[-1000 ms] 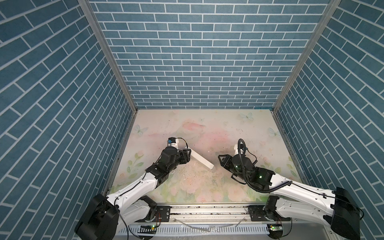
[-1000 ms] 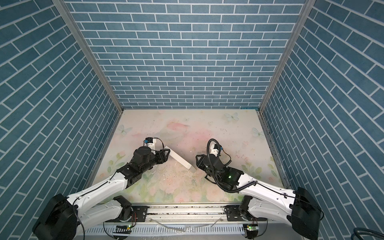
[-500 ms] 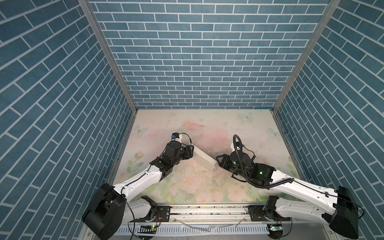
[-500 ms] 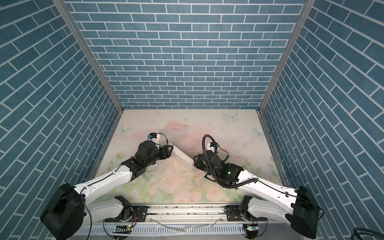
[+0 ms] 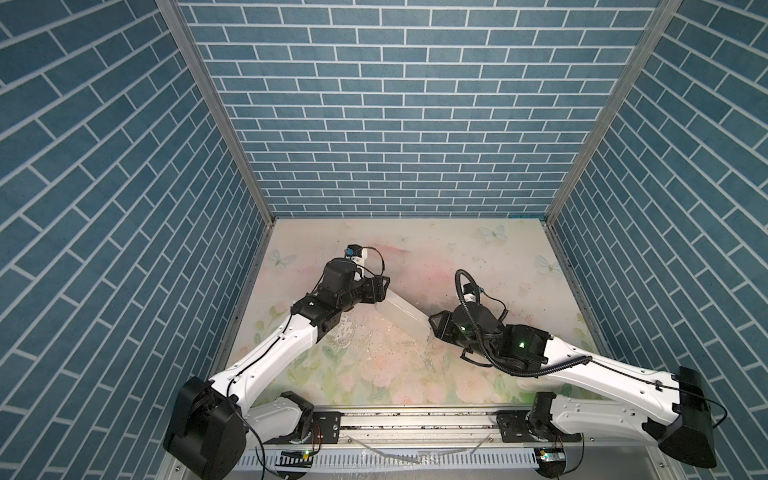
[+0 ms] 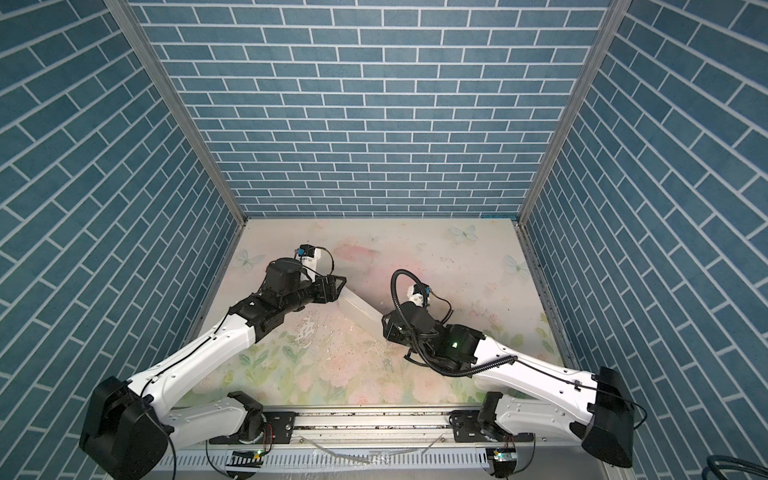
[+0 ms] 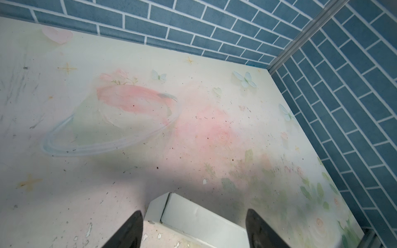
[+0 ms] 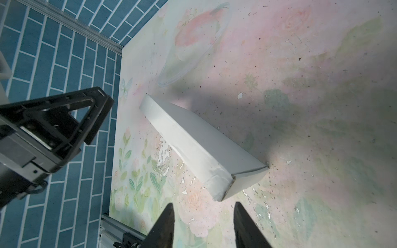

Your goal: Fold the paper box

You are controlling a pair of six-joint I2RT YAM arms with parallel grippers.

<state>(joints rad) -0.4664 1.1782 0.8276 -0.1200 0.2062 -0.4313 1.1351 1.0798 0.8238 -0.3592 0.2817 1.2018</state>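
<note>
The left gripper (image 5: pixel 384 286) is seen left of centre in both top views (image 6: pixel 338 286), at the upper-left end of the box (image 5: pixel 405 311). In the left wrist view its jaws (image 7: pixel 193 214) are spread wide, with the box end (image 7: pixel 204 221) between them and no clear gap on either side. Nothing is gripped. This is judged to be a bracketing pose that keeps the end from sliding.

The box (image 6: pixel 359 307) lies flat on the table (image 5: pixel 457 257) at mid-frame, running diagonally from upper left to lower right. It is closed into a shallow block, and no loose flap is seen in the right wrist view (image 8: pixel 193 137). The folding is therefore judged done or nearly so.

The right gripper (image 5: pixel 432 328) is at the lower-right end of the box in both top views (image 6: pixel 384 326). In the right wrist view its jaws (image 8: pixel 204 204) are partly open and empty, and the box corner lies just ahead of the tips rather than between them. The box is thus flanked at both ends, probably for a last squaring or a release.

Compared with a second ago, the left arm is stretched further up the frame and its gripper sits higher. The gap then seen between the right gripper and the box has closed. The box itself seems turned slightly steeper, though this is hard to confirm.
</note>
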